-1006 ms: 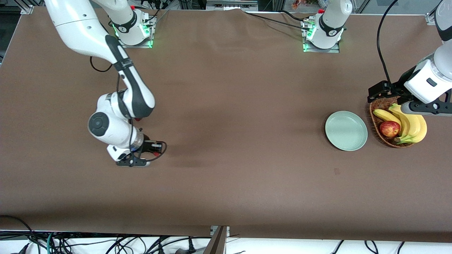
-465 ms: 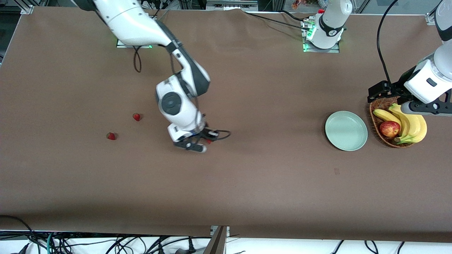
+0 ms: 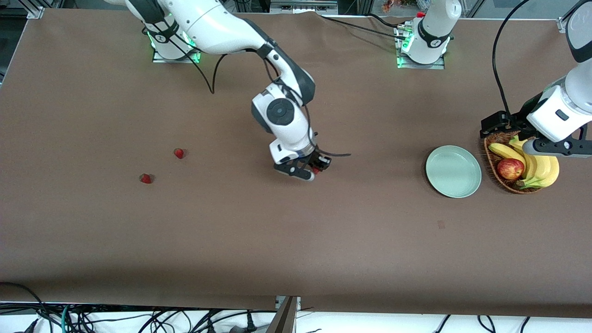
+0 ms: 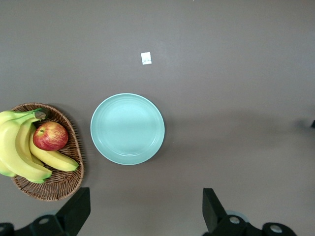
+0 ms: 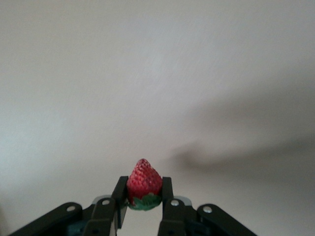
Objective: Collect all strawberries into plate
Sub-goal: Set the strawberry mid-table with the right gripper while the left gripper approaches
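Now right tool [image 3: 314, 171] clamped on strawberry [image 5: 144, 189] between fingers, left tool [image 4: 146, 212] apart.

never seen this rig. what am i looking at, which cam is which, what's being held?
Two robot arms work at a brown table. The front view looks down from above; the other two views come from cameras on the arms' wrists. The right end effector, over the middle of the table, is shut on a strawberry. Two more strawberries lie toward the right arm's end. The left end effector waits open above the empty mint plate, beside a wicker basket with bananas and an apple.
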Available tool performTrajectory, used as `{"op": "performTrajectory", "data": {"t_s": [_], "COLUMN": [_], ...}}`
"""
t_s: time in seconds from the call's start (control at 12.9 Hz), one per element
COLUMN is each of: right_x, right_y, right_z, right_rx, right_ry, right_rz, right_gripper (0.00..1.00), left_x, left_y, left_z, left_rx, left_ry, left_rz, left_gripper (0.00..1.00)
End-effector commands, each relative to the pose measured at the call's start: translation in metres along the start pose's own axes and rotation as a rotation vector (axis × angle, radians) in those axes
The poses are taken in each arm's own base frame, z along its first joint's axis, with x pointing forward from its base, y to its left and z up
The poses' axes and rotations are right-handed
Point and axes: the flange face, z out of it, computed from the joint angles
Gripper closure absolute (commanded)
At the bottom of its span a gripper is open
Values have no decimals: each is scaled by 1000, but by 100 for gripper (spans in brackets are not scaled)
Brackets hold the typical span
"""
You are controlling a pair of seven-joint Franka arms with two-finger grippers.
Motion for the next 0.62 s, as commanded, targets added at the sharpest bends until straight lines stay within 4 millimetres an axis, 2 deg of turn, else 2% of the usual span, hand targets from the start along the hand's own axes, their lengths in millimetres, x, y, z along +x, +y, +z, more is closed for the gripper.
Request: {"op": "performTrajectory", "data": {"t_s": [0.0,0.15,0.23,0.31,0.46,0.54], "right_x": [-48,-67,-66,-60,-51,-45], "right_y": [-17,-16,-16,-18,-22,-23], "right_z": [37,51,50,43,28,19], "right_rx": [19,9,8,11,1,2], "right_ry": [65,96,98,102,100,102], "right_rz": [35,33,32,31,38,40], "right_gripper": [75,66,49,39,29,29], "left_x": [2,0,-7,-13,-16,-16], "left_y": [-5,-6,-6,-6,-7,-7], "left_z": [5,23,31,41,52,57], "left_rx": [-7,-7,-4,-3,-2,-2], "left_ry": [-4,8,25,31,22,24], "left_rz": [5,-1,-2,-3,-5,-5], "left_gripper": [0,0,0,0,0,0]}}
